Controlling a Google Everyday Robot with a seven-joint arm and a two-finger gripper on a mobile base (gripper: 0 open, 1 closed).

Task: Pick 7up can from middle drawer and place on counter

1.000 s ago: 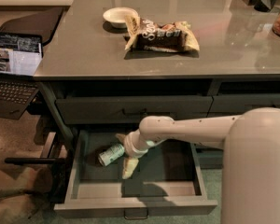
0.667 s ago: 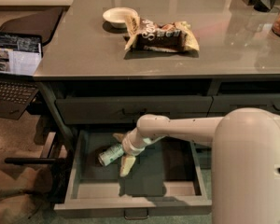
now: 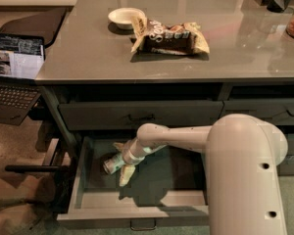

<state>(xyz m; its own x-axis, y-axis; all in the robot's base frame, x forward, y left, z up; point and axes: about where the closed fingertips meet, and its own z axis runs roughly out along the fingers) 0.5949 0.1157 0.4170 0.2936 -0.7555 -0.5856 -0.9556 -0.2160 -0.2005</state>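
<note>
Middle drawer [image 3: 137, 203] is pulled fully out below the shut, shallower top drawer [image 3: 93, 115]. The arm [image 3: 186, 138] comes in from the right over the drawer's right half and angles down-left into it. Gripper [image 3: 121, 163] is inside the drawer at its left-centre, low near the floor, jaws apart: one finger [image 3: 119, 146] sits behind the 7up can [image 3: 110, 165], the other in front of it, not visibly clamped. Can lies on its side on the drawer floor between them, silver end facing left-front, and close to the left wall. Counter [image 3: 88, 58] above holds a brown-and-yellow snack bag [image 3: 169, 38] with a small white bowl [image 3: 122, 16] just behind its left end. Open laptop [image 3: 12, 65] is off to the left.
</note>
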